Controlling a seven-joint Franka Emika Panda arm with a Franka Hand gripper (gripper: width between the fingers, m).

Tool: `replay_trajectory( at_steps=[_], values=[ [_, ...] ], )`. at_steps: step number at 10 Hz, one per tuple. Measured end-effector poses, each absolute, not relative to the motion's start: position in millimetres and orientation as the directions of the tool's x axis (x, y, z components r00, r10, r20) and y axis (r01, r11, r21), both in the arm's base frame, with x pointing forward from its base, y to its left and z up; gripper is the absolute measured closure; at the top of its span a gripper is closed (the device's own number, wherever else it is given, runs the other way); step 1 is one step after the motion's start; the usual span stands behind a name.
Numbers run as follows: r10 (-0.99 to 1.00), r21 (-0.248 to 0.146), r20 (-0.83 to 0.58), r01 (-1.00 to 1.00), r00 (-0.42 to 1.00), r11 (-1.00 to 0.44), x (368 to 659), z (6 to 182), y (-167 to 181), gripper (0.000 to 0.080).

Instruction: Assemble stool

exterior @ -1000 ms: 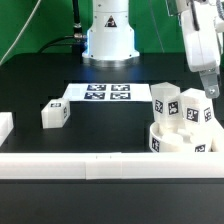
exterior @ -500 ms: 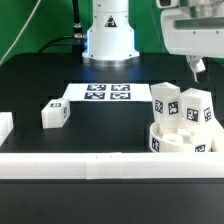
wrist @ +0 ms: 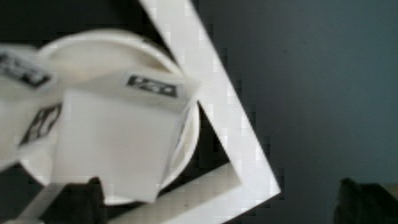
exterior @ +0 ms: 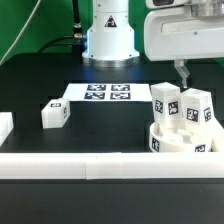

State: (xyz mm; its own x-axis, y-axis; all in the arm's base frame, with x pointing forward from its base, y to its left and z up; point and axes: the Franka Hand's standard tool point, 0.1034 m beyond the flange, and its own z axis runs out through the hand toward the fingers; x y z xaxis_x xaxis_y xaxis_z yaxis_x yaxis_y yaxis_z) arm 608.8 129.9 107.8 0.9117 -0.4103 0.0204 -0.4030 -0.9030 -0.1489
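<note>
Hand (exterior: 183,73) is up in the air behind the seat (exterior: 186,146), at the exterior view's right, touching nothing. Its jaws are spread wide with nothing between them. In the wrist view the dark fingertips (wrist: 71,198) sit far apart, with the seat and rail below them.

The seat is a round white disc on the black surface (exterior: 30,90), just behind the long white rail (exterior: 90,163) that runs across the front. Two legs stand upright on the seat, side by side: left standing leg (exterior: 165,103) and right standing leg (exterior: 199,108), both tagged. They rise between the hand and the seat's front edge.

The loose leg (exterior: 55,114) lies on the surface, well apart toward the exterior view's left. The marker board (exterior: 106,93) lies flat mid-surface, between the loose leg and the seat and further back. The robot base (exterior: 108,35) is behind the board. A white block (exterior: 4,126) is cut off at the exterior view's left edge; I can't tell what it is. In the wrist view the rail corner runs just beside the seat.
</note>
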Motion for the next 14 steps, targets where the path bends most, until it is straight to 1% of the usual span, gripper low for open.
replay_trajectory(
  at_steps=[2, 3, 4, 5, 6, 7, 8, 9, 10, 11, 13, 14],
  values=[
    [-0.209, -0.110, 0.042, -0.204, 0.977, -0.973, 607.7, 108.3, 129.9, 0.0151],
    [-0.154, -0.108, 0.068, -0.147, 0.986, -0.983, 610.0, 108.7, 128.4, 0.0151],
    [-0.054, -0.099, 0.078, -0.046, 0.996, -0.994, 609.9, 108.1, 126.9, 0.0151],
    [-0.036, -0.098, 0.079, -0.028, 0.996, -0.995, 610.0, 108.1, 126.6, 0.0151],
    [0.043, -0.089, 0.087, 0.050, 0.995, -0.995, 610.1, 108.0, 125.6, 0.0151],
    [0.079, -0.085, 0.090, 0.086, 0.993, -0.993, 610.1, 107.9, 125.2, 0.0151],
    [0.231, -0.041, 0.094, 0.236, 0.968, -0.971, 609.4, 106.7, 126.0, 0.0151],
    [0.290, -0.029, 0.092, 0.293, 0.953, -0.956, 608.6, 104.8, 126.4, 0.0151],
    [0.409, -0.004, 0.085, 0.411, 0.908, -0.912, 607.7, 101.1, 124.7, 0.0151],
    [0.491, 0.008, 0.083, 0.492, 0.867, -0.870, 608.0, 100.8, 122.8, 0.0151],
    [0.475, 0.006, 0.082, 0.476, 0.876, -0.879, 607.7, 99.6, 122.3, 0.0151],
    [0.485, 0.005, 0.075, 0.486, 0.871, -0.874, 606.2, 95.7, 120.9, 0.0151]
  ],
)
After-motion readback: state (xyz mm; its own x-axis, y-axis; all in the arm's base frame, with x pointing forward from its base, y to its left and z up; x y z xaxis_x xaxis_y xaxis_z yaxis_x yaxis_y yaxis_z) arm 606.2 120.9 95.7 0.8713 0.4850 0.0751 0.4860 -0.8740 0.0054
